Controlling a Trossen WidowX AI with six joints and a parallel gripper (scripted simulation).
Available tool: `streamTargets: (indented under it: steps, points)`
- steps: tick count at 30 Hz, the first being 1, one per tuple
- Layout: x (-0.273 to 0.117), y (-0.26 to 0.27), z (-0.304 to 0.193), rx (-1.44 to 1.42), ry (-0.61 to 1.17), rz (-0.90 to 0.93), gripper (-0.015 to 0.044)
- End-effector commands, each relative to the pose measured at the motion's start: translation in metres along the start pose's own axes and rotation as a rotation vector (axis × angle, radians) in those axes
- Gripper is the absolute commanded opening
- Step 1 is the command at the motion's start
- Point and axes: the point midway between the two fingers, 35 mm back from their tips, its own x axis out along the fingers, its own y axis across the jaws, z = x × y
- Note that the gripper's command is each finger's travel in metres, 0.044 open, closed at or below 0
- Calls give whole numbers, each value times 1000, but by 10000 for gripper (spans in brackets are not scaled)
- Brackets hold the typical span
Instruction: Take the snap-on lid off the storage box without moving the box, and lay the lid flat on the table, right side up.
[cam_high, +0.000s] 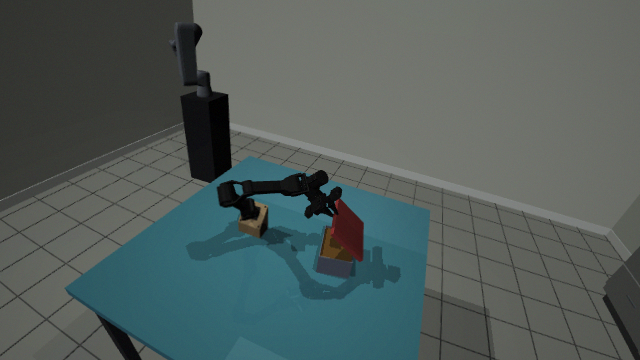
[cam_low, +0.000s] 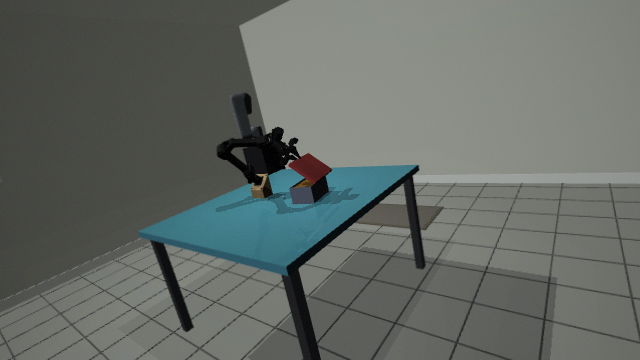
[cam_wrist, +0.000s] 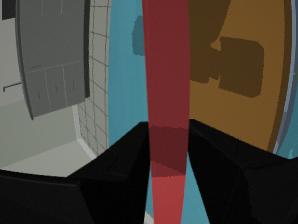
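The red lid (cam_high: 350, 230) (cam_low: 311, 167) (cam_wrist: 168, 65) is steeply tilted above the storage box, its upper edge at the gripper and its lower edge near the box's far side from the arm. Whether that lower edge touches the box I cannot tell. The grey-blue storage box (cam_high: 334, 267) (cam_low: 302, 195) stands upright on the table, open on the arm's side, with its orange-brown inside (cam_wrist: 240, 115) showing. My gripper (cam_high: 335, 213) (cam_low: 299, 158) (cam_wrist: 167, 129) is shut on the lid's edge, one black finger on each side of it.
The blue table (cam_high: 200, 305) (cam_low: 225, 230) carries the arm's wooden base block (cam_high: 254, 223) (cam_low: 261, 188), left of the box. The table's right edge lies beyond the box. A black pedestal (cam_high: 207, 135) with a grey arm stands behind the table.
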Motion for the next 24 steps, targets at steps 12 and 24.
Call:
streamTargets:
  steps: [12, 24]
  points:
    - [-5, 0, -30, 7, 1, 11, 0]
    - [-7, -2, -54, 8, 2, 11, 0]
